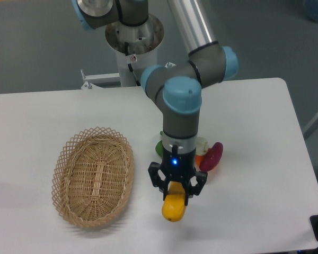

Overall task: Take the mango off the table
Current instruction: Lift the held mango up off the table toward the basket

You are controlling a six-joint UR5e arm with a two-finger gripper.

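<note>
The mango (174,208) sits low in the frame, right of centre, above the table (254,159), with the gripper (177,194) closed around its upper end. The grasp step looks in hand; the mango is already lifted, clear of the wicker basket (94,176) at lower left.

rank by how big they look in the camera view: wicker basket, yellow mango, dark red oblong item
1. The oval woven wicker basket, by far the largest.
2. The smooth yellow-orange mango.
3. The dark red-purple oblong item.
The last two look close in size, and the mango is partly hidden by the arm, so that order is unsure.
</note>
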